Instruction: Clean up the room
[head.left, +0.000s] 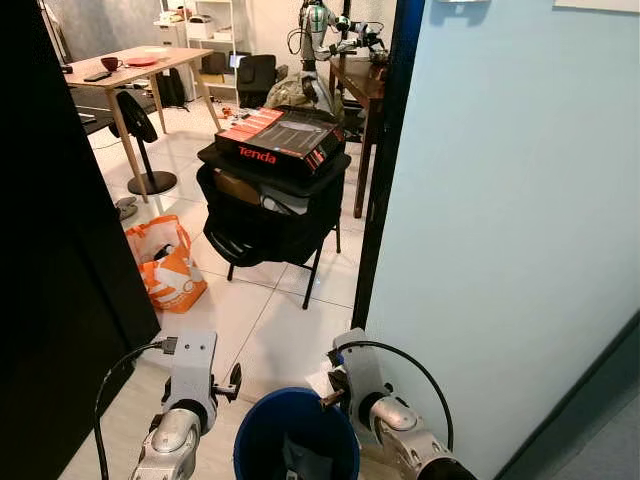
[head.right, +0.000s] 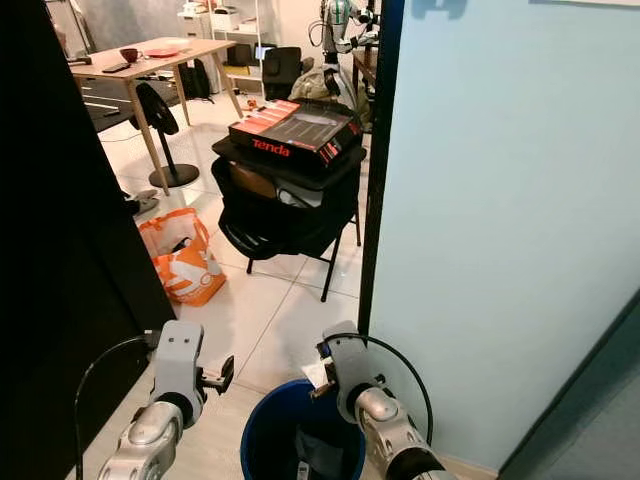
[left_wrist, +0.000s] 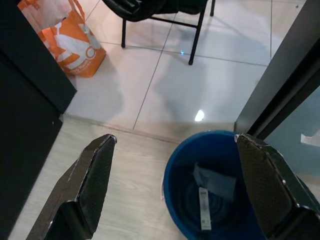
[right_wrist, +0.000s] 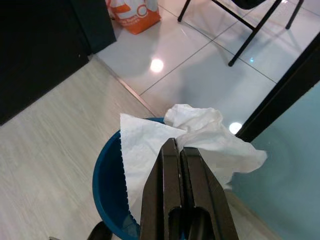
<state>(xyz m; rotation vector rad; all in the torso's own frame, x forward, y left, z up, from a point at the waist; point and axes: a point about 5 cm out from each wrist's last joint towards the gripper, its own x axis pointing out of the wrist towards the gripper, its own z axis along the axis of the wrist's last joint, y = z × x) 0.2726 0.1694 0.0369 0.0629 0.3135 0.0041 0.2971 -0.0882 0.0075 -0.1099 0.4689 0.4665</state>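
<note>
Over the round blue plastic bin (right_wrist: 107, 187), the right gripper (right_wrist: 178, 152) is pinching a crumpled white paper tissue (right_wrist: 200, 140); released off-centre, it risks drifting past the rim. The left gripper (left_wrist: 175, 165) is hanging spread wide.

Right tool (head.right: 322, 380) holds white tissue (head.right: 316, 372) over the blue bin (head.right: 262, 432).

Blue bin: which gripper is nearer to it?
Right. The right gripper, shut on a crumpled white tissue, sits over the blue bin's rim. The left gripper is open, beside the bin over the floor.
</note>
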